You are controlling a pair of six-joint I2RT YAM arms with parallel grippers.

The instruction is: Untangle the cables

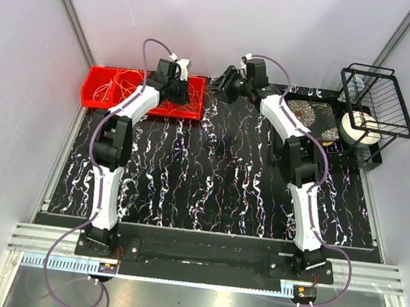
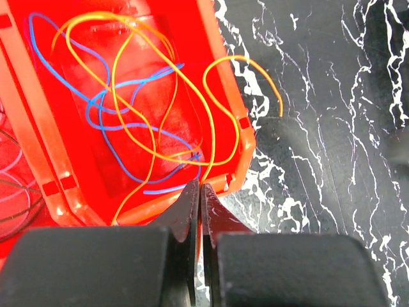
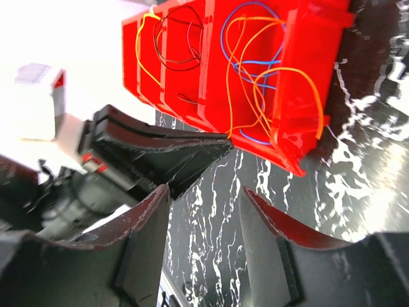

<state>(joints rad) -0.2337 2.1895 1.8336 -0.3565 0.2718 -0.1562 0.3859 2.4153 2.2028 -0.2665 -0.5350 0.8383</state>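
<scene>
A red bin [image 1: 101, 90] at the back left holds the cables [image 1: 120, 84], tangled loops of yellow, orange and blue. In the left wrist view a yellow cable [image 2: 236, 57] loops out over the bin's rim [image 2: 147, 208] and runs down into my left gripper [image 2: 199, 192], which is shut on it at the bin's right end. A blue cable [image 2: 160, 190] lies inside the bin. My left gripper also shows in the top view [image 1: 189, 96]. My right gripper [image 3: 206, 188] is open and empty, in the air just right of the bin [image 3: 319, 25], also seen from above [image 1: 220, 85].
A black wire basket [image 1: 378, 99] stands at the back right. A round white dish is in it and a patterned dark item [image 1: 309, 113] lies beside it. The bin has several compartments. The black marbled mat [image 1: 217, 177] covers the table.
</scene>
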